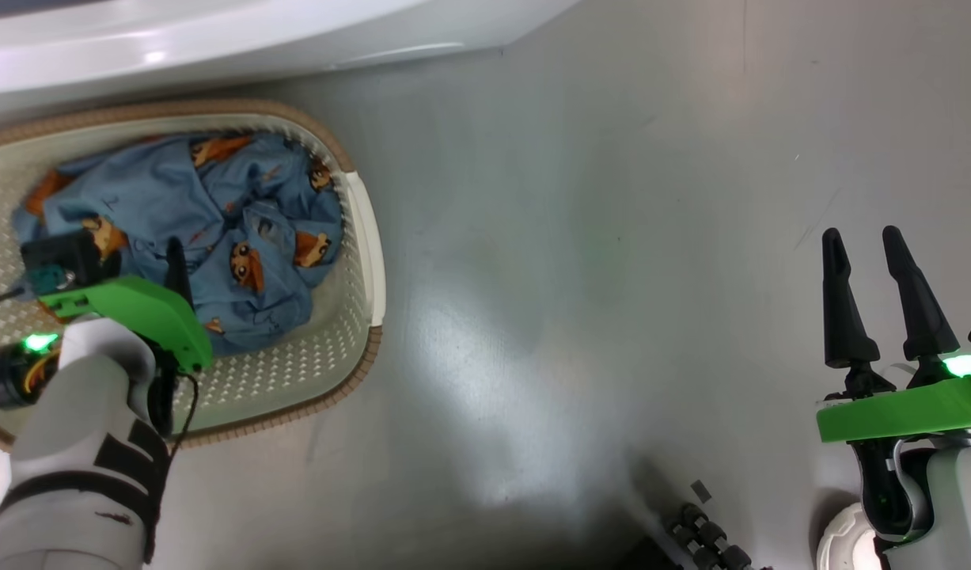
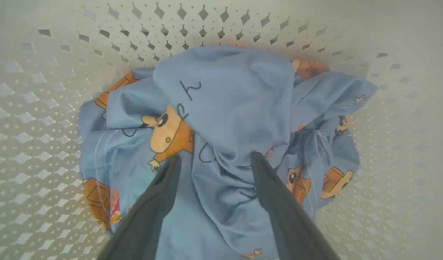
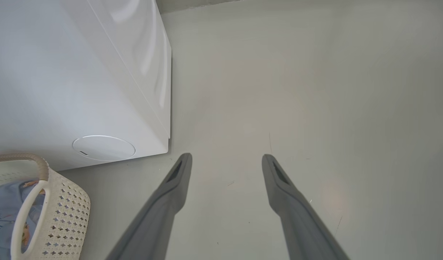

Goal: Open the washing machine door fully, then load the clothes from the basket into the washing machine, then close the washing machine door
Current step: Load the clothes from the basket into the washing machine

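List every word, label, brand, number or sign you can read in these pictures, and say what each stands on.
"h": one black hand-drawn letter printed on the clothes, seen in the left wrist view.
Other black strokes beside it: broken by folds, unreadable.
On the washing machine: no lettering on the white panels in view.
On the basket: no lettering.

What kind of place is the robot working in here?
Probably a laundry area: a white washing machine stands on a grey floor, beside a basket of clothes.
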